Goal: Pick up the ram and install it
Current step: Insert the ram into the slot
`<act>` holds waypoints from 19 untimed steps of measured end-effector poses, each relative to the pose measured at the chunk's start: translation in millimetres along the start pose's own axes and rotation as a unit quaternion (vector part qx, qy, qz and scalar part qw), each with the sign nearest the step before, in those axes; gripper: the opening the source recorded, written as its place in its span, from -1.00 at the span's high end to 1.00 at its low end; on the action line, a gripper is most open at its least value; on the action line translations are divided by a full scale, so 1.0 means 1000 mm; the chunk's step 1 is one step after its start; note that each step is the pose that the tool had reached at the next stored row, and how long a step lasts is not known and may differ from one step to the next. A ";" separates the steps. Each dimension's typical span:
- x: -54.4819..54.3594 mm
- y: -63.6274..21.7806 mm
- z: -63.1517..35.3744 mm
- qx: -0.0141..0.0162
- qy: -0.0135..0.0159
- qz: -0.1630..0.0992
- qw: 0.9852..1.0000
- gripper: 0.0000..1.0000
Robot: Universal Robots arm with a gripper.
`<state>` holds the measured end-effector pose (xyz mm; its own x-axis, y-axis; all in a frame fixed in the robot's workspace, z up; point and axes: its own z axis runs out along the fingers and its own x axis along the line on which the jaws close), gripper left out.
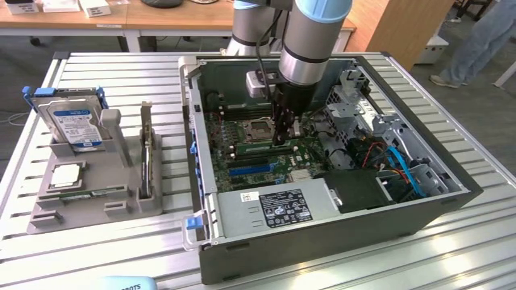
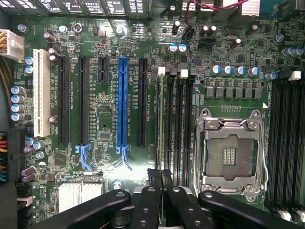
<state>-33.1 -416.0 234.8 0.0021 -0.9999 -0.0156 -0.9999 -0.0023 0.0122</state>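
Black two-fingered pincer (image 1: pixel 280 140) (image 2: pixel 160 174) of the grey-and-blue arm, lowered into the open dark-grey computer case (image 1: pixel 322 241); fingers clenched on the ram (image 2: pixel 162 124) (image 1: pixel 256 147), a long, thin green circuit-board stick. The ram stands on edge along the memory slot farthest from the empty square silver processor socket (image 2: pixel 231 152) on the green motherboard (image 2: pixel 105 119); whether it is fully seated cannot be told. The case lies on the slatted aluminium bench (image 1: pixel 105 66), toward the edge at the exterior view's right. Near the opposite edge: grey plastic holder (image 1: pixel 89 212) carrying an upright silver hard drive with blue-white label (image 1: pixel 72 124) and a flat square silver processor chip (image 1: pixel 64 175).
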 end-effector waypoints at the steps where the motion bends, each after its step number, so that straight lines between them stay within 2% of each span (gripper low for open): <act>1: 0.000 0.0000 0.0000 0.000 0.000 0.000 1.000 0.76; 19: 0.000 0.0000 0.0024 0.000 0.000 0.002 1.000 0.76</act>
<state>-33.0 -416.0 232.4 -0.0019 -0.9999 -0.0157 -0.9999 0.0017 0.0121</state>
